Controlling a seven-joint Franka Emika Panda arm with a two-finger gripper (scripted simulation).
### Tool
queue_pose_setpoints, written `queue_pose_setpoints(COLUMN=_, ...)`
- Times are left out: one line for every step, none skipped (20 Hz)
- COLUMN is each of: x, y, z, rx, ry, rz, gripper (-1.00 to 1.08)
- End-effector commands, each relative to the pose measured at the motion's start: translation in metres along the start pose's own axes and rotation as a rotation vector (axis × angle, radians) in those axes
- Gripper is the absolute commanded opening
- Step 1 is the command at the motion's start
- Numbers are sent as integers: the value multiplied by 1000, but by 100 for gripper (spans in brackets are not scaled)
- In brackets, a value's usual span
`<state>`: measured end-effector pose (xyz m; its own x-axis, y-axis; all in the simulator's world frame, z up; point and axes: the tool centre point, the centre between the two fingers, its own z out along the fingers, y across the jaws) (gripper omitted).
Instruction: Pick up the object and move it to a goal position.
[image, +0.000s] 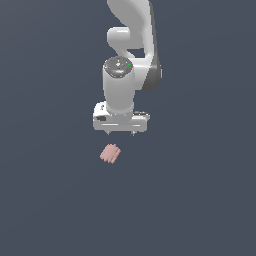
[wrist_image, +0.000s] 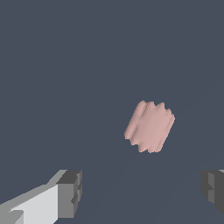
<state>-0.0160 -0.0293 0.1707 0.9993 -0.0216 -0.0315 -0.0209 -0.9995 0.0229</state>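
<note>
Hovering with its fingers spread wide and nothing between them, the white hand (image: 121, 133) hangs above the dark surface (image: 200, 200) — the pale pink object (image: 110, 153) lies just off at seven o'clock, untouched.

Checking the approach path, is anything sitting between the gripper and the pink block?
No. In both views, only bare dark surface shows between the open gripper and the pink block; they are apart.
</note>
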Motion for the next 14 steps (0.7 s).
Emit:
queue_pose_setpoints(x=0, y=0, z=0, rx=0, ry=0, rz=0, gripper=100)
queue_pose_setpoints(x=0, y=1, z=0, rx=0, ry=1, rz=0, gripper=100)
queue_pose_setpoints(x=0, y=2, z=-1, rx=0, ry=2, rz=1, gripper=100)
queue_pose_setpoints(x=0, y=5, z=-2, rx=-1, ry=4, rz=2, gripper=100)
queue_pose_setpoints(x=0, y=9, z=-4, rx=-2, ry=8, rz=4, gripper=100)
queue_pose_setpoints(x=0, y=14, z=-6, rx=-3, ry=12, rz=6, gripper=100)
queue_pose_setpoints(x=0, y=18, z=-8, rx=-3, ry=16, rz=8, gripper=100)
queue_pose_setpoints(x=0, y=22, z=-9, rx=-4, ry=20, rz=10, gripper=100)
queue_pose_setpoints(x=0, y=25, z=-10, rx=-5, ry=22, rz=12, gripper=100)
queue_pose_setpoints(x=0, y=26, z=-11, rx=-5, ry=23, rz=14, gripper=100)
queue_pose_setpoints(x=0, y=27, z=-11, rx=-5, ry=24, rz=15, gripper=100)
queue_pose_setpoints(x=0, y=26, z=-10, rx=-5, ry=23, rz=14, gripper=100)
queue_pose_setpoints(x=0, y=25, z=-11, rx=-5, ry=22, rz=12, gripper=100)
queue_pose_setpoints(x=0, y=25, z=-11, rx=-5, ry=22, rz=10, gripper=100)
